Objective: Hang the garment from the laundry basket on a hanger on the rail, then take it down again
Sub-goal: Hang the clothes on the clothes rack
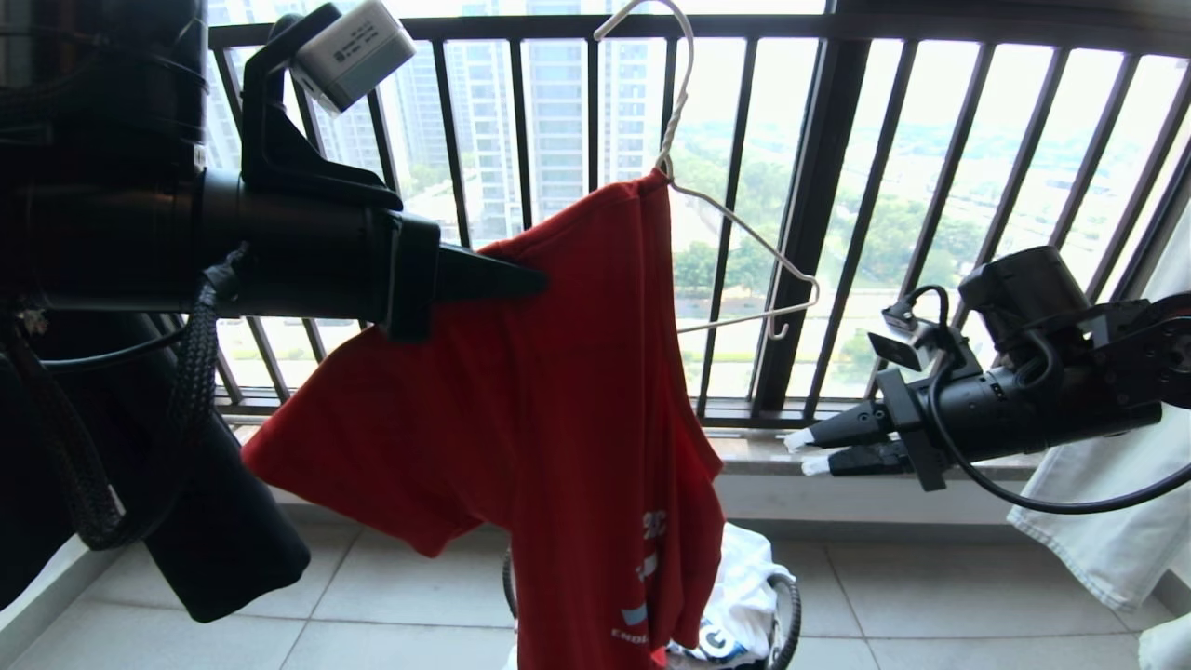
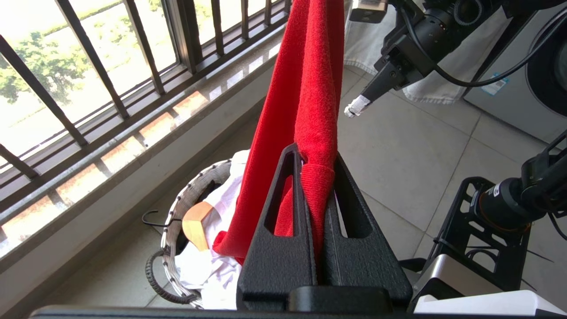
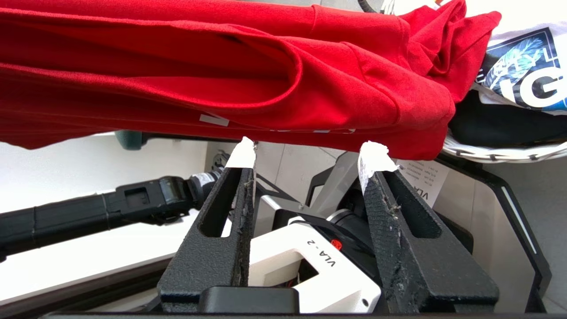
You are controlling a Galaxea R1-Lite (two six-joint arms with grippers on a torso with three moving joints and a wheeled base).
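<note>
On my left, the left gripper (image 1: 535, 279) is pinched tight on a fold of the red garment (image 1: 521, 419), holding it up in front of the dark window railing (image 1: 819, 186); the left wrist view shows the cloth bunched between the two black fingers (image 2: 283, 212). Moving right, the shirt drapes from the neck of the white wire hanger (image 1: 735, 223), whose right arm pokes out bare beside the fabric (the hook runs up out of my view, so I cannot tell what it hangs on). The shirt's lower end trails down to the laundry basket (image 1: 789, 605) on the tiled floor (image 1: 930, 596), which also holds a white printed shirt (image 1: 744, 586). Further right, the right gripper (image 1: 802, 451) hovers near the sill, jaws parted and holding nothing, its white-taped fingertips (image 3: 374, 157) just beside the red cloth.
</note>
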